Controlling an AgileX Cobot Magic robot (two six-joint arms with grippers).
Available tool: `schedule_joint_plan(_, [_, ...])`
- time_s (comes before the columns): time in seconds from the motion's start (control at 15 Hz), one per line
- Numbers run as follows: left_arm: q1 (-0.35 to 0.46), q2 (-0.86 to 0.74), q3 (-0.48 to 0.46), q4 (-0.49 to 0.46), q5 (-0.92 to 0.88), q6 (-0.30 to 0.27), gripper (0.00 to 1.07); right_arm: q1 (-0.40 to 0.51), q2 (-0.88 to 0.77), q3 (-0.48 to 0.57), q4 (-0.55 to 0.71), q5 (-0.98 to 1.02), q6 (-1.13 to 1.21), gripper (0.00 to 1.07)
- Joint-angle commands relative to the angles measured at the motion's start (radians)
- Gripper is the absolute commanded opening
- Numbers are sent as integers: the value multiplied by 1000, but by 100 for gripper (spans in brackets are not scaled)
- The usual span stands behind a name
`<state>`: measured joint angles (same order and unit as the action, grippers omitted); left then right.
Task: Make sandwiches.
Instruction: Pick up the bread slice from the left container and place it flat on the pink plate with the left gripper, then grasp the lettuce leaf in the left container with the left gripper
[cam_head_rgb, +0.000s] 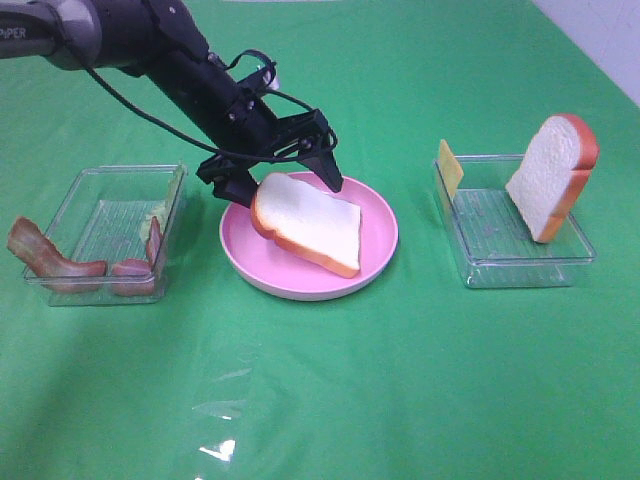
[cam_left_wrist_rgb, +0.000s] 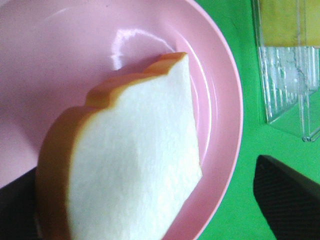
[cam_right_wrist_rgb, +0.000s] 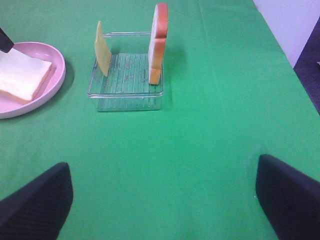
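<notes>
Nearest, the right gripper (cam_right_wrist_rgb: 162, 170) hangs over the bare green surface (cam_head_rgb: 330, 390), its jaws spread wide with nothing between them.

Beyond it, in the middle of the row, one bread slice (cam_head_rgb: 310, 222) lies on the pink plate (cam_head_rgb: 378, 250), its rounded end tilted up at the left. To the left, a clear tray (cam_head_rgb: 105, 225) holds bacon strips (cam_head_rgb: 45, 255), at least two, one draped over the outer wall. It also holds a single piece of pale lettuce (cam_head_rgb: 158, 215) leaning on the inner wall. To the right, a second tray (cam_head_rgb: 490, 235) holds one cheese square (cam_head_rgb: 450, 168) and a second slice (cam_head_rgb: 550, 175), both standing on edge against opposite walls.

Farthest back, the left gripper (cam_head_rgb: 285, 188) hovers at the plated slice's far end, jaws parted to either side and pinching nothing.

The sandwich base appears to be laid, and the fillings are untouched. The next move probably calls for lifting the left gripper clear without nudging the tilted slice. It would then take a thin filling from the left tray, a fine pinch close to a wall.

The count is two bread slices, two trays and one plate.
</notes>
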<state>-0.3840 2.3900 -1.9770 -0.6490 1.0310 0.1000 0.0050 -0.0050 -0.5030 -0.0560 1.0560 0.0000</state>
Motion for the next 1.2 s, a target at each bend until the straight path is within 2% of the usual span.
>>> schedule_joint_plan(0.07, [-4, -22, -75, 75, 104, -8, 102, -7, -23, 3, 1, -7, 0, 96])
schedule_joint_plan(0.13, [-4, -24, -133, 128, 168, -30, 102, -7, -23, 3, 1, -7, 0, 96])
schedule_joint_plan(0.27, [-4, -27, -236, 274, 266, -111, 102, -7, -23, 3, 1, -7, 0, 96])
schedule_joint_plan(0.33, [-4, -62, -249, 362, 263, -133, 102, -7, -23, 3, 1, -7, 0, 96])
schedule_joint_plan(0.47, [-4, -98, -249, 478, 263, -140, 102, -7, -23, 3, 1, -7, 0, 96])
schedule_joint_plan(0.67, [-4, -174, -249, 567, 263, -151, 102, -7, -23, 3, 1, -7, 0, 96])
schedule_joint_plan(0.8, [-4, -209, -231, 616, 263, -145, 102, -7, -23, 3, 1, -7, 0, 96])
schedule_joint_plan(0.93, [25, -263, -108, 681, 263, -159, 102, -7, -23, 3, 1, -7, 0, 96])
schedule_joint_plan(1.07, [63, -283, -20, 674, 263, -182, 102, -7, -23, 3, 1, -7, 0, 96])
schedule_joint_plan(1.2, [70, -263, 7, 672, 263, -177, 102, -7, -23, 3, 1, -7, 0, 96])
